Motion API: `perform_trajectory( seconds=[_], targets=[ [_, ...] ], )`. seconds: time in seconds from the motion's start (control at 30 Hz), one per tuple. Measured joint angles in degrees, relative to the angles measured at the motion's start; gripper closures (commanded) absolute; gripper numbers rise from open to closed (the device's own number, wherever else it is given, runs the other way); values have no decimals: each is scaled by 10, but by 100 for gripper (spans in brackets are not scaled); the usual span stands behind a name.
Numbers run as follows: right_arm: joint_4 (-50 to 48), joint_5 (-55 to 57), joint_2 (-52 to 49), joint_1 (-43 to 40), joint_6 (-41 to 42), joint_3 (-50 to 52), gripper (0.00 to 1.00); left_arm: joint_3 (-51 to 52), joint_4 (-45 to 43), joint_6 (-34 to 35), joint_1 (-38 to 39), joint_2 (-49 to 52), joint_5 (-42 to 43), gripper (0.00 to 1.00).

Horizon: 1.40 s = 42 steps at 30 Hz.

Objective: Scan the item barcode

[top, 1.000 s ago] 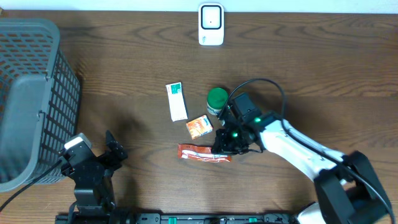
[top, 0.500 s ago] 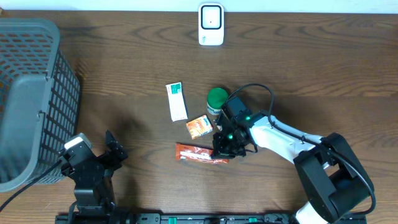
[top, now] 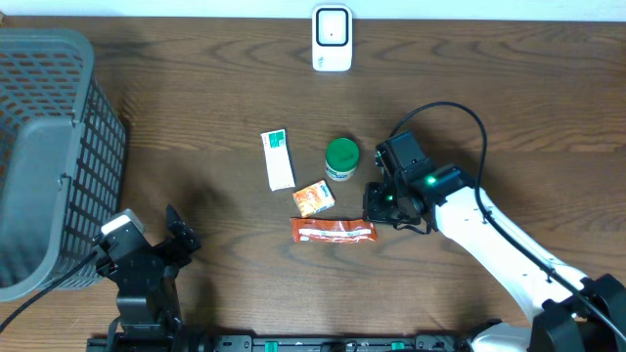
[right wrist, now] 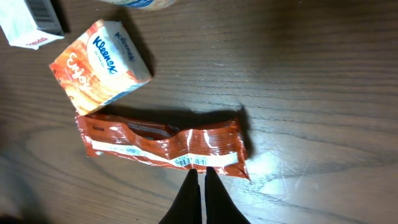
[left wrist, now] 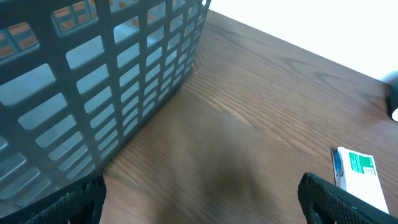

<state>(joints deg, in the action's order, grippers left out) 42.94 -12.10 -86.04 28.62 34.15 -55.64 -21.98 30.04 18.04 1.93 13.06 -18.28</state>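
Observation:
A red snack wrapper [top: 334,230] lies flat on the wooden table, its barcode [right wrist: 186,161] facing up on the white strip along its near edge. My right gripper [right wrist: 200,172] is shut, its fingertips hovering above the wrapper; nothing shows between them. From above, the right gripper [top: 378,208] sits at the wrapper's right end. The white scanner [top: 332,39] stands at the table's far edge, well away. My left gripper [left wrist: 202,208] is open and empty over bare wood at the front left.
An orange Kleenex pack [top: 314,198] lies just behind the wrapper. A green-lidded jar [top: 341,158] and a white-and-green box [top: 278,159] sit beyond it. A grey mesh basket [top: 39,156] fills the left side, close to the left arm.
The right gripper has shifted right and slightly back, and the red wrapper has slid right with it and straightened. The left arm has not moved.

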Motion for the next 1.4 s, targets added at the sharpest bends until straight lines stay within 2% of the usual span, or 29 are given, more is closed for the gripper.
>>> perform_trajectory(
  seconds=[0.5,0.83,1.0,1.4],
  targets=[
    [-28,2,-41,84,19,0,99,0,0,0,0,0,0,1],
    [-81,-14,-146,85,34,-2,99,0,0,0,0,0,0,1],
    [-96,-31,-158,85,37,-9,99,0,0,0,0,0,0,1],
    [-8,-22,-137,85,28,-86,99,0,0,0,0,0,0,2]
  ],
)
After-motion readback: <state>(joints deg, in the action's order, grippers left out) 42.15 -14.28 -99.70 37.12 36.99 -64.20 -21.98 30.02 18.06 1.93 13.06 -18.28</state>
